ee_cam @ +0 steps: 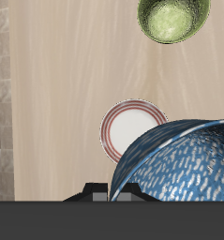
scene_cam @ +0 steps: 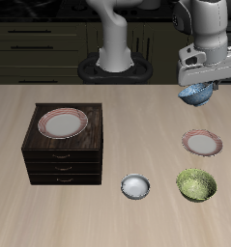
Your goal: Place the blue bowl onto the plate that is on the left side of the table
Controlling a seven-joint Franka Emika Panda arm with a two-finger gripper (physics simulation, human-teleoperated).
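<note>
My gripper (scene_cam: 196, 87) is shut on the rim of the blue bowl (scene_cam: 195, 94) and holds it in the air, well above the table. The bowl is blue outside and mottled blue and white inside, and it fills much of the wrist view (ee_cam: 184, 164). The pink-rimmed white plate (scene_cam: 202, 143) on the left side of the table lies below the bowl and a little nearer the table's front edge. In the wrist view the plate (ee_cam: 130, 127) shows partly behind the bowl. Only the dark finger bases (ee_cam: 102, 192) show there.
A dark wooden drawer cabinet (scene_cam: 64, 159) stands on the other side of the table with a second plate (scene_cam: 64, 123) on top. An olive-green bowl (scene_cam: 196, 184) (ee_cam: 172, 17) and a small white-grey bowl (scene_cam: 135, 186) sit near the front edge.
</note>
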